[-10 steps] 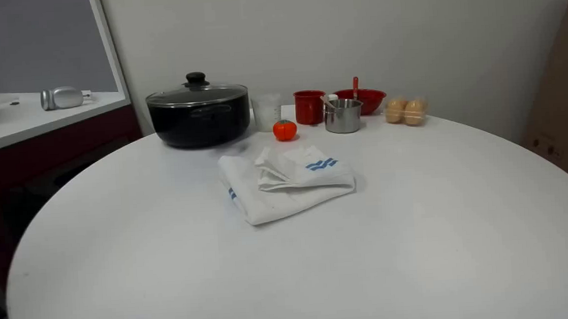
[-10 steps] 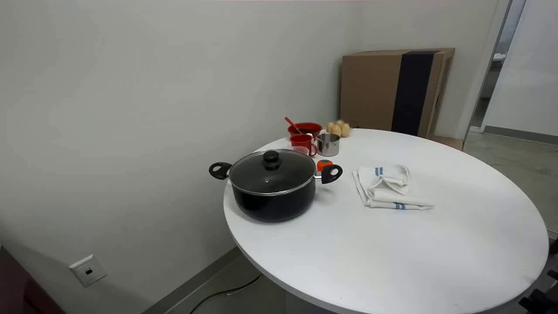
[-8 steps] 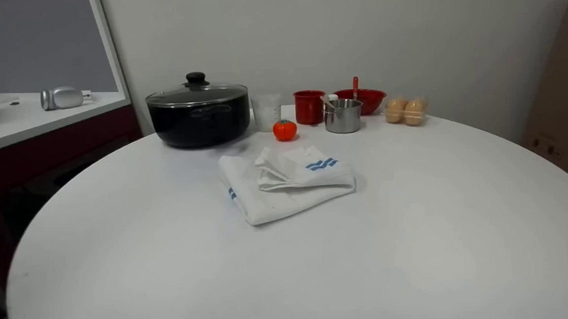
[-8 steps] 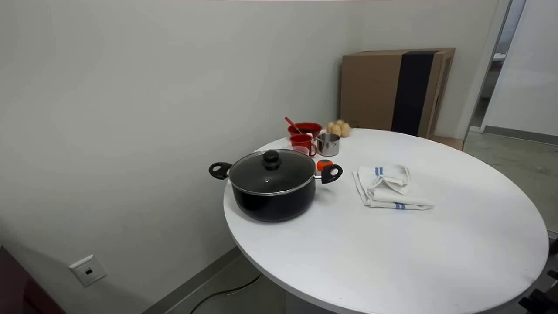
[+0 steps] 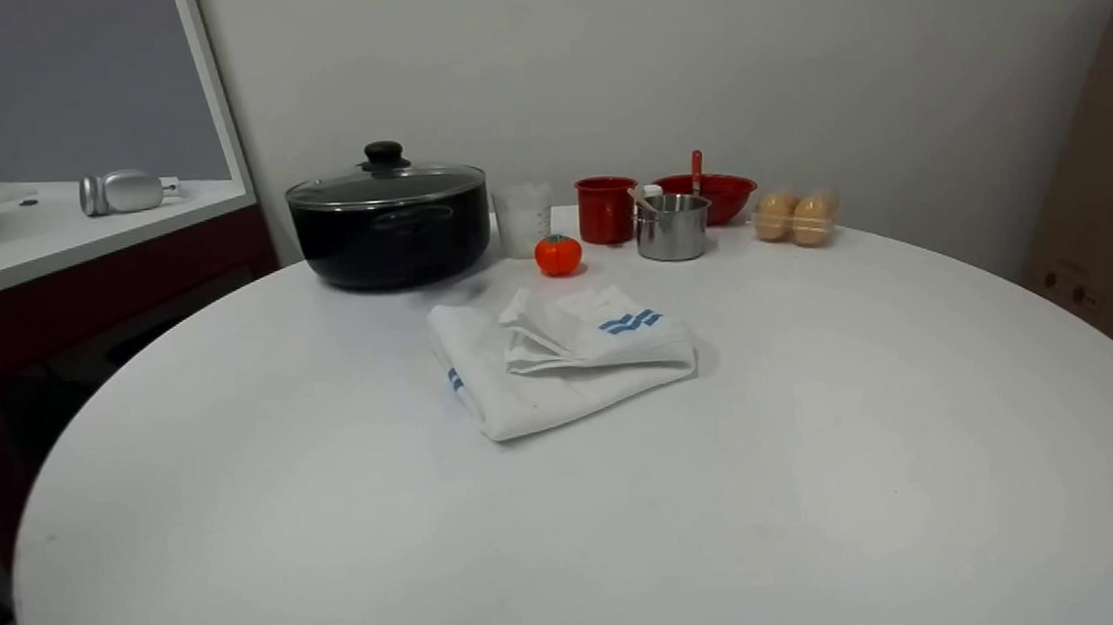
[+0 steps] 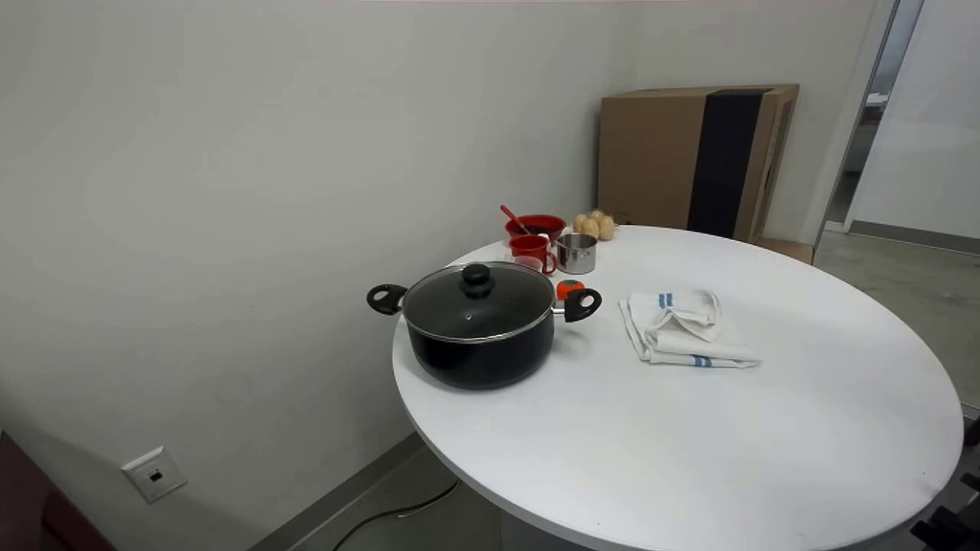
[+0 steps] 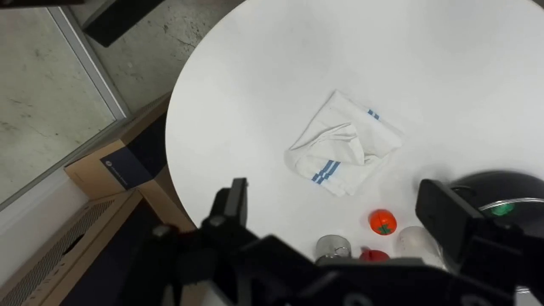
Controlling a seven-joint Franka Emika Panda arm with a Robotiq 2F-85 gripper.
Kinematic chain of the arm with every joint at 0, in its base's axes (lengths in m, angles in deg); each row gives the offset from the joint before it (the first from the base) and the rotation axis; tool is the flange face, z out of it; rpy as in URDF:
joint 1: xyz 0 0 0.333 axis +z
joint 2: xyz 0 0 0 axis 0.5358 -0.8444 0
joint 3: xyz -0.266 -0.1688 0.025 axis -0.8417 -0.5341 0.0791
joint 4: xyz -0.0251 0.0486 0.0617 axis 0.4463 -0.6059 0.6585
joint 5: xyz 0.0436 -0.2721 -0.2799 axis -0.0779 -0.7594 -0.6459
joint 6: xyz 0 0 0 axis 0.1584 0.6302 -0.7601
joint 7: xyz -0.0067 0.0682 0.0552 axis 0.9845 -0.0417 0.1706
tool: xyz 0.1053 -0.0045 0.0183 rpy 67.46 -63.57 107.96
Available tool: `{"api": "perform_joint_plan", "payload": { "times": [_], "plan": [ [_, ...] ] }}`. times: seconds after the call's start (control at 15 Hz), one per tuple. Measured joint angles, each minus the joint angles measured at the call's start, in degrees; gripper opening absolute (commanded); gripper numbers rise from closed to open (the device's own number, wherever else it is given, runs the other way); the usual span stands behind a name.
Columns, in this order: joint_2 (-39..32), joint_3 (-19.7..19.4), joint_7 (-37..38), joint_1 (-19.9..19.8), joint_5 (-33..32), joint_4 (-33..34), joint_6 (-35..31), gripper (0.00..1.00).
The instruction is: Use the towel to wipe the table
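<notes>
Gripper [image 7: 333, 186]: in the wrist view, its jaws are standing wide apart.
Towel [image 7: 335, 148]: folded, white and blue-marked, it is lying beyond the fingertips [image 7: 435, 199], well apart from them and in line with the gap.
Table [image 5: 571, 544]: round and white-topped, it is bearing the towel near its middle.
Black pot [image 5: 392, 236]: in an exterior view, it is standing lidded on the far left.
Eggs [image 5: 792, 219]: they are resting on the far side, right of the pot.

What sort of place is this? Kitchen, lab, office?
Likely an office or lab corner staged as a kitchen: a lidded black pot sits on the round white table, with a wall port plate and large cardboard box nearby.
</notes>
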Motion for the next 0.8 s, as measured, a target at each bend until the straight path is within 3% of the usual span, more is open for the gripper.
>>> {"api": "perform_joint_plan", "payload": {
  "times": [0.27,0.8],
  "plan": [
    [-7.1,1.1,3.0,-0.5,-4.8,1.0,-6.2,1.00],
    [-29.3,0.4,3.1,-0.7,-5.2,8.4,-15.7,1.00]
  ]
}}
